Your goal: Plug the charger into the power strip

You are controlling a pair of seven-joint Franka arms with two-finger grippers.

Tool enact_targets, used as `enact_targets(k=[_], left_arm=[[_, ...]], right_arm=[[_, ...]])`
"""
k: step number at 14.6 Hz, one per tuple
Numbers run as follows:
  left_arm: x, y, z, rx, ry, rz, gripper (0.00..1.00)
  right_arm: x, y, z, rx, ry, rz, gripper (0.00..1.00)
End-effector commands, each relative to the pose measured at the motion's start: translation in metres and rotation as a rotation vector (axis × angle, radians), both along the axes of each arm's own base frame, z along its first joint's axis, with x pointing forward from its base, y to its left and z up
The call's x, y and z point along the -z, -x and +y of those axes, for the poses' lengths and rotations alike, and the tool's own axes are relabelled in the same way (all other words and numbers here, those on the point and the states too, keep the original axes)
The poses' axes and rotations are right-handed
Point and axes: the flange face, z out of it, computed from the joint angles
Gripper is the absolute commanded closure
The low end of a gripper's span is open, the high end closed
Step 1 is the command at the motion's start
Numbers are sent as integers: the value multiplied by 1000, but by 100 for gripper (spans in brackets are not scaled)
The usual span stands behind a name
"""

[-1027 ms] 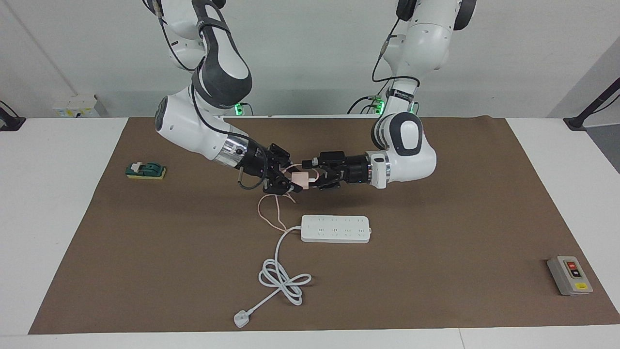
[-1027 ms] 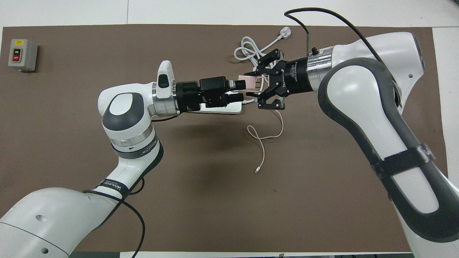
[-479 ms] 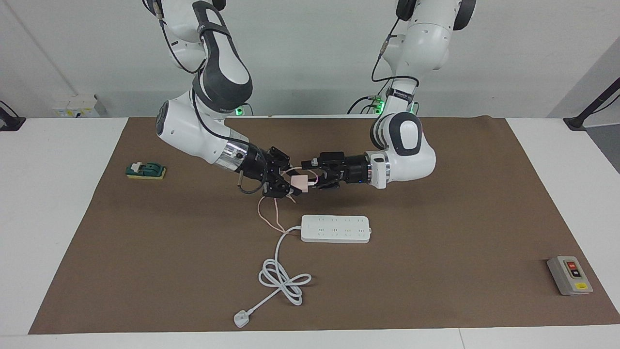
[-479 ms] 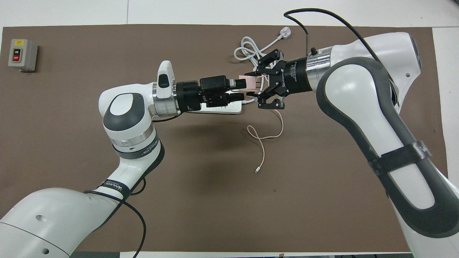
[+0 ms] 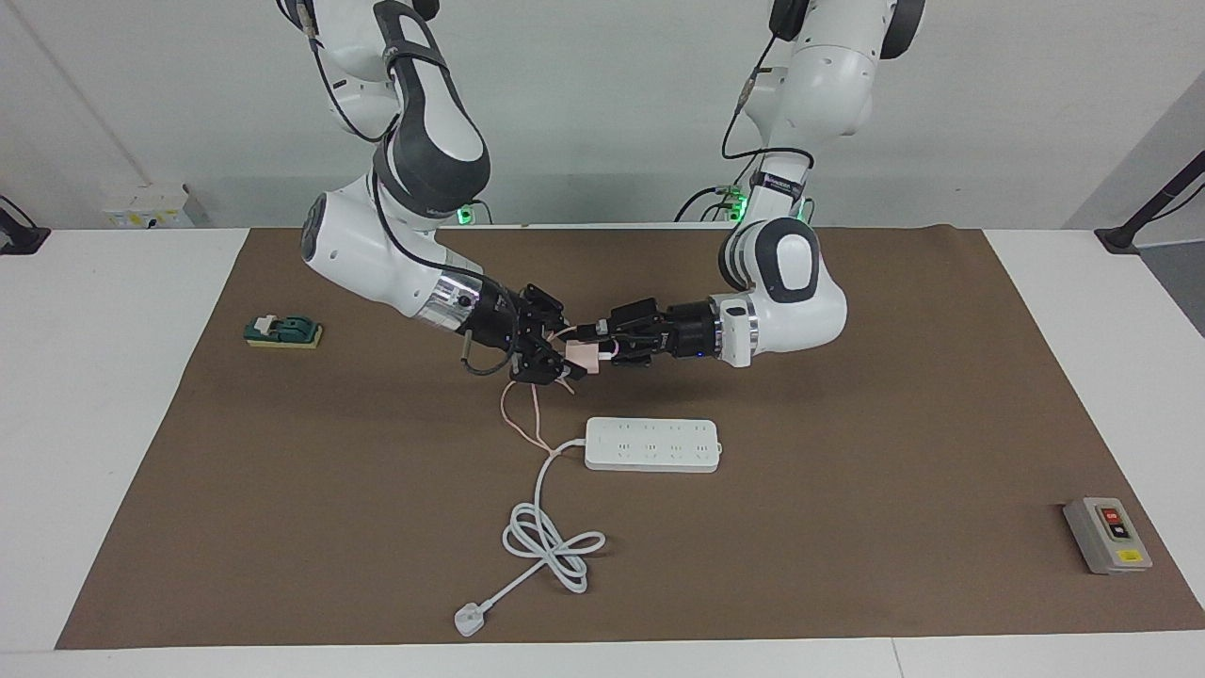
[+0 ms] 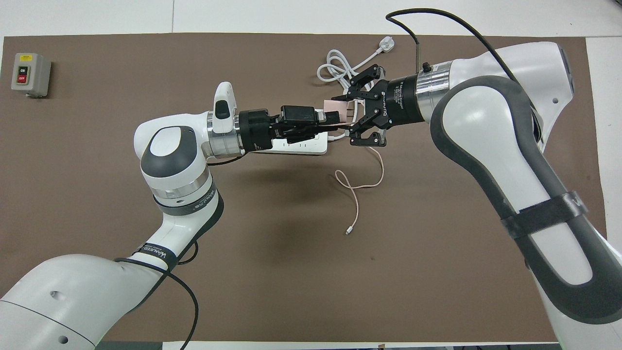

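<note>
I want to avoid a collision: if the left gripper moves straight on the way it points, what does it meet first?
Probably the charger that the left gripper already reaches, then the right gripper directly facing it.

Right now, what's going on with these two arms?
Both grippers meet in the air at the pink charger, which looks like a handover. The right gripper and the left gripper flank it, its cable trailing onto the mat. The power strip lies unplugged-into on the mat, farther from the robots.
</note>
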Motion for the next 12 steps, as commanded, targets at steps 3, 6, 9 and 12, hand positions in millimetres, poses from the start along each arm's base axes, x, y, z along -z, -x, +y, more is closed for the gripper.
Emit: enact_targets(k=[3,6,9,12], left_arm=[[-7,-1,-6,-8,16,-16,100],[-6,-1,-6,-9,17,-14,100],[-7,-1,-6,-9,27,-13,100],[-11,-3,-5,-18,24,-12,100]], right_arm=[[3,-2,5,13,-12,7,100],[3,-2,6,25,-15,22,73],[1,-2,4,51,-10,37,0],[-3,-3,-5,58,-8,35,0]])
